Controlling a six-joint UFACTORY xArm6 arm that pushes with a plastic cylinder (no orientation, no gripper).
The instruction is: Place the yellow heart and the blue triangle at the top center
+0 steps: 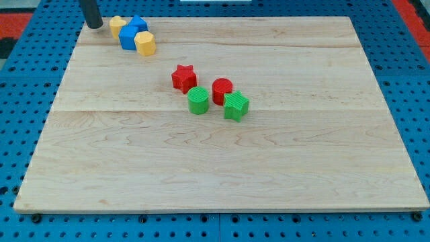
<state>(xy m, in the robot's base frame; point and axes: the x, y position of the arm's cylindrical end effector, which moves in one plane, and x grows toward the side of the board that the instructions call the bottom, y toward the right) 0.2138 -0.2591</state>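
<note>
At the view's top-left corner of the pale wooden counter (222,168), my tip (95,26) rests just left of a tight cluster of four small blocks, near but apparently not touching. No hand on this rig, only the dark rod, so nothing opens or grips.

Cluster, read from my tip: yellow block (117,25), probably the heart, nearest; blue block (138,24) behind it to the right, likely the triangle; second blue block (128,37) below; yellow block, hexagon-like (145,43), lowest right. Shapes hard to confirm.

Judgement: my tip sits on the cluster's left because top center lies rightward.

Well right and below the cluster: red star block (183,78), red cylinder (222,90), green cylinder (198,101), green ridged block (236,106), clear of the route.
</note>
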